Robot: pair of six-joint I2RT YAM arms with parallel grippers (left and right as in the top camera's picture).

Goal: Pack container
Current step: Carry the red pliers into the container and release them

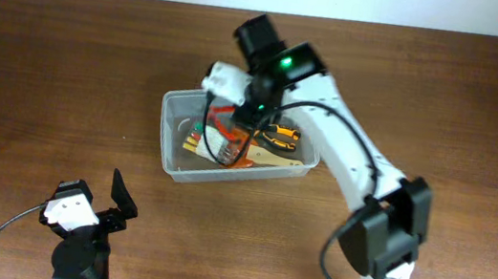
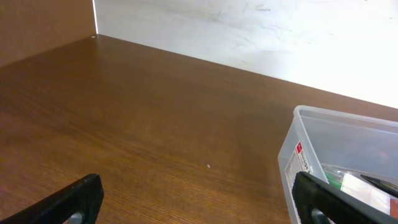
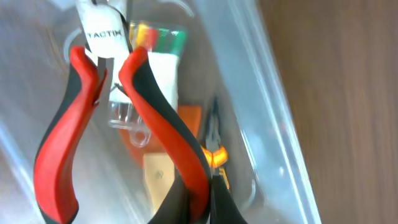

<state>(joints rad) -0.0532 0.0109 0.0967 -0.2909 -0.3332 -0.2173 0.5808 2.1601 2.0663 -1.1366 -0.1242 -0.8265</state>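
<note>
Container (image 1: 166, 133), clear colourless rectangular plastic with rounded corners and a rim, sits mid-table, at two o'clock from the wide-spread left gripper (image 2: 196, 202); right gripper (image 3: 198, 202) clamps red-handled pliers (image 3: 158, 118) over it.

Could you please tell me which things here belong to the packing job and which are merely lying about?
Job: container; red-handled pliers above it; inside it, orange-and-black tool, white pack.
Merely about: left gripper, open, apart from the container; table.
</note>
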